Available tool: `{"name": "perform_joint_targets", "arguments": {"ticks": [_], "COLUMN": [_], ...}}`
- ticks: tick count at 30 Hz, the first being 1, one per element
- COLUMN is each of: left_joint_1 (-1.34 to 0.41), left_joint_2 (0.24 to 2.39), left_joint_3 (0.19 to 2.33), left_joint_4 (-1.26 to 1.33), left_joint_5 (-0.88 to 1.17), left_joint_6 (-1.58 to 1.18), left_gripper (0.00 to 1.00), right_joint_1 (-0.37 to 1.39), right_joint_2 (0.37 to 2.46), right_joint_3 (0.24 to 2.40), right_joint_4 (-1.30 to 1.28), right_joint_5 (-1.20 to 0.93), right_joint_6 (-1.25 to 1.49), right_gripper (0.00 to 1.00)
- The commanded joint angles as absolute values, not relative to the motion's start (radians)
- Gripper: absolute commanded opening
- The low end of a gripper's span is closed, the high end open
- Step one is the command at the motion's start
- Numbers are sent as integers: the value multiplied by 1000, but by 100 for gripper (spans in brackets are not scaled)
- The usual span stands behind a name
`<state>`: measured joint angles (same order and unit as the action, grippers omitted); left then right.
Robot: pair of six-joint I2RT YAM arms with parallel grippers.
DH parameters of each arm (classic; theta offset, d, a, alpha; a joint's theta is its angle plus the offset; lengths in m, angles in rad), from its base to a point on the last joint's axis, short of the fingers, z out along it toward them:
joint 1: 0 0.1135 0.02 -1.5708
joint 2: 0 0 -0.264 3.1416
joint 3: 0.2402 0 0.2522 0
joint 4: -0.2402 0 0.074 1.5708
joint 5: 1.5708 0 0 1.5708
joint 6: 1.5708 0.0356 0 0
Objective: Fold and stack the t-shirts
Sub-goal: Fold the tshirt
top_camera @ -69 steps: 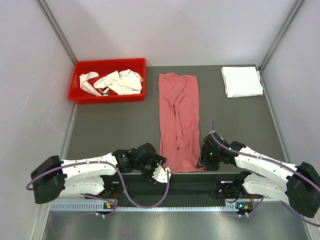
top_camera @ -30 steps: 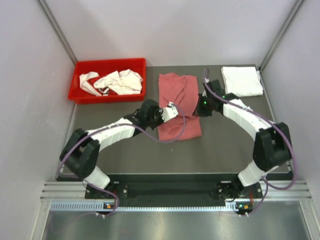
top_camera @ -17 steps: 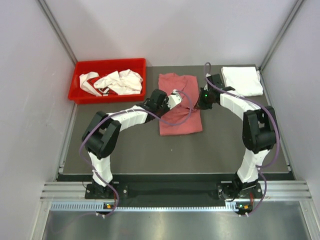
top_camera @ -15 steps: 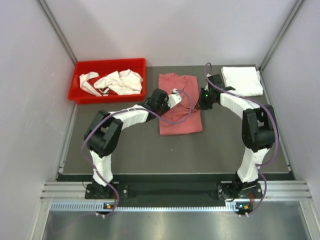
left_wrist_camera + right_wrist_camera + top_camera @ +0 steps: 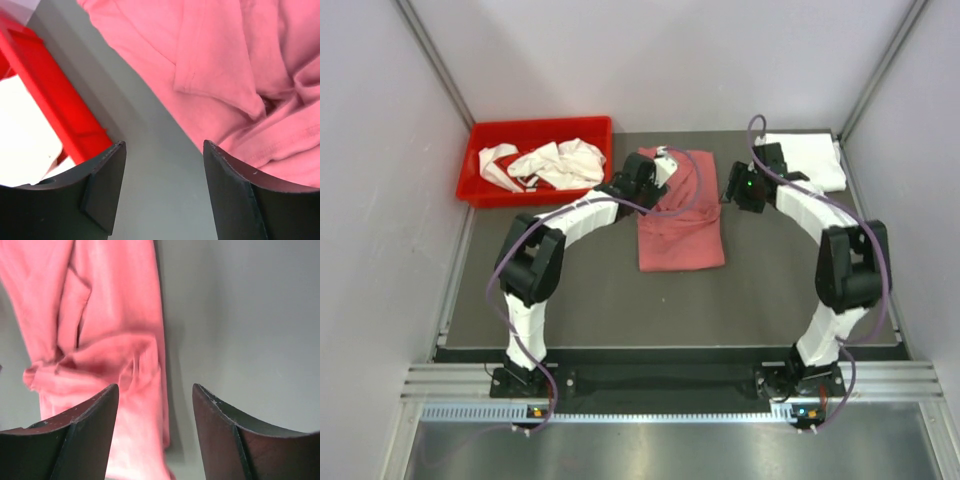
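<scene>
The pink-red t-shirt (image 5: 681, 222) lies with its near third folded over, on the middle of the dark table. My left gripper (image 5: 655, 165) hovers over its far left corner, open and empty; in the left wrist view my left gripper (image 5: 164, 146) frames bare table, with the pink-red t-shirt (image 5: 235, 65) to the upper right. My right gripper (image 5: 732, 192) is open beside the shirt's far right edge. In the right wrist view my right gripper (image 5: 155, 388) hangs above the right edge of the pink-red t-shirt (image 5: 115, 340), holding nothing. A folded white t-shirt (image 5: 803, 162) lies at the back right.
A red bin (image 5: 480, 187) at the back left holds crumpled white t-shirts (image 5: 558, 164); the red bin's wall (image 5: 60, 110) shows left of my left fingers. Grey walls close in the table on three sides. Purple cables loop over the shirt.
Both grippers carried the shirt's near end to its middle, folding over about a third of it. They have since opened, let go and drawn back from the cloth.
</scene>
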<state>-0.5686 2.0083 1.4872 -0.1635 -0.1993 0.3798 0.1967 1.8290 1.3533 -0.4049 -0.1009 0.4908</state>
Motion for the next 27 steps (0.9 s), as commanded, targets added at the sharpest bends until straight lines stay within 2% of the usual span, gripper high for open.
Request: {"name": "perform_joint_targets", "arguments": {"ticks": [1,4,6,11,18,21,22,24,25,26,27], "left_joint_1": [-563,-610,-659,-788,-796,-808,-819,-831,-837,-839,-839], "left_joint_2": [1881,1740,1683,1629,1683,1703,1703,1704,1706,1706,1706], "left_joint_3": [1493,1317,1184,1020,925,899,891,868,864,865,871], "left_joint_4": [-271,-264,-261,-229,-69,-43,-43,-46,-48,-55,-69], "left_joint_5": [-135,60,104,107,-29,-34,-25,-11,-11,-12,-15], "left_joint_6": [301,342,428,538,569,575,575,577,575,572,568], "left_gripper": [68,54,51,63,65,62,59,42,33,25,0], "right_joint_1": [190,195,207,268,290,302,302,302,302,302,302], "right_joint_2": [1614,1519,1493,1476,1545,1568,1572,1572,1562,1552,1543], "right_joint_3": [1240,1039,933,825,772,758,753,744,741,735,732], "right_joint_4": [-397,-341,-312,-255,-130,-94,-86,-78,-83,-101,-118], "right_joint_5": [-46,-150,-196,-225,-276,-287,-287,-282,-279,-275,-264], "right_joint_6": [457,492,518,564,621,644,647,655,650,646,641], "right_gripper": [61,61,61,66,63,53,40,25,12,6,2]}}
